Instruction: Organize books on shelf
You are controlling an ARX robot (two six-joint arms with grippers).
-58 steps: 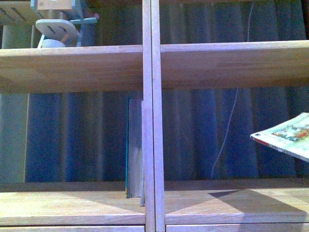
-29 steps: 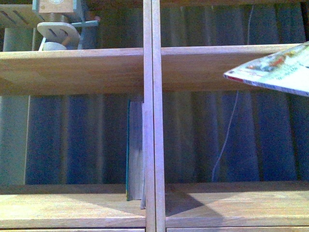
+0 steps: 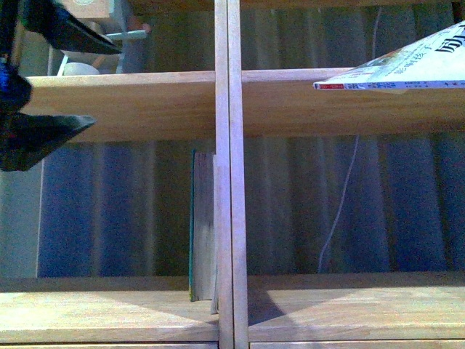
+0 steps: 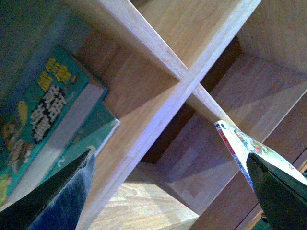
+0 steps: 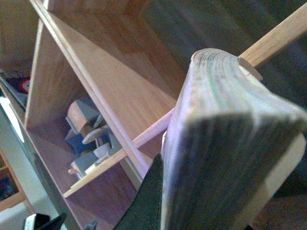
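Observation:
The light-wood shelf (image 3: 225,102) fills the front view, with its double upright in the middle. A thicker book with a teal-green edge (image 3: 196,225) stands upright in the left compartment against that upright. It also shows in the left wrist view (image 4: 43,110), with a second teal book beside it. The thin pale book (image 3: 407,69) with red spine marks hangs nearly flat at the upper right, level with the upper shelf board. My right gripper (image 5: 192,191) is shut on this book (image 5: 225,124). My left gripper (image 3: 105,86) is open and empty at the upper left.
Wooden toy pieces (image 3: 94,18) stand in the upper left compartment, behind my left gripper. A thin white cable (image 3: 341,203) hangs behind the right compartment against a dark blue curtain. Drawer fronts (image 3: 109,345) run along the bottom edge.
The thin book has risen from low right to the upper shelf board's height and moved left. My left gripper has come into view at the upper left.

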